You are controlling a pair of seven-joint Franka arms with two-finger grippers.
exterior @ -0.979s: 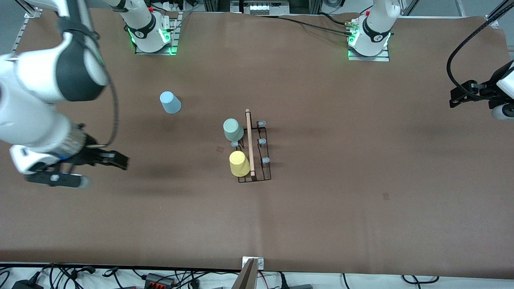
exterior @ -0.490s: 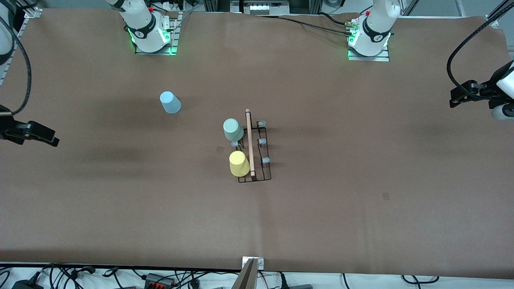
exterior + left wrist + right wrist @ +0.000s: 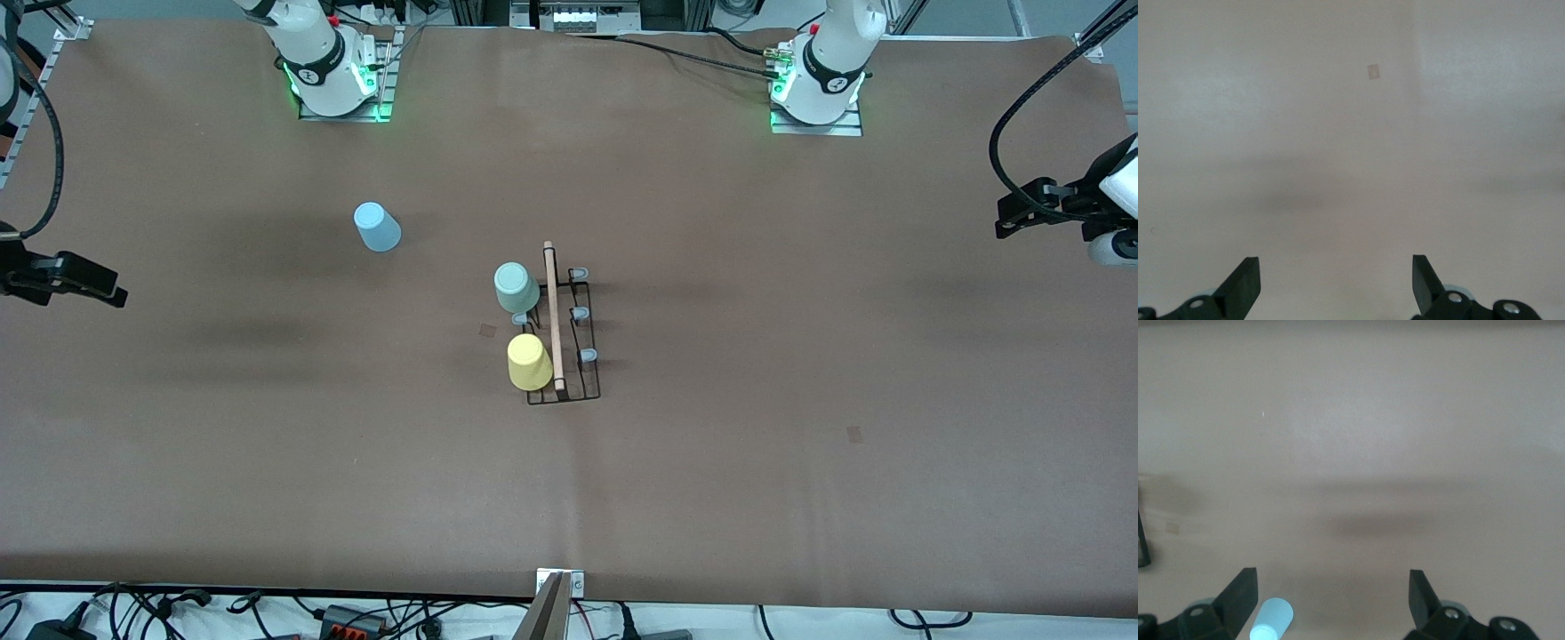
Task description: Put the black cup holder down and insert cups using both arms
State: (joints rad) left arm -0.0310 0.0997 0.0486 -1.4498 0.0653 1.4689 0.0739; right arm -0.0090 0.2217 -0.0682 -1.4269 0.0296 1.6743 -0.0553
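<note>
No readable text

A small dark emblem sits on each arm's base collar [image 3: 307, 76], possibly a logo, but no letters or numbers can be made out.

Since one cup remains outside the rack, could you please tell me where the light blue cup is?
In the front view, the light blue cup stands alone on the table, toward the right arm's end and farther from the camera than the black cup holder.

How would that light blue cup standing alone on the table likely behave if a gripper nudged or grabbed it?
The light blue cup looks like small thin plastic, so it is probably light and would slide or tip easily on the brown table cover. Its smooth tapered sides might slip between closing jaws. If toppled, it would probably roll in a curve.
</note>
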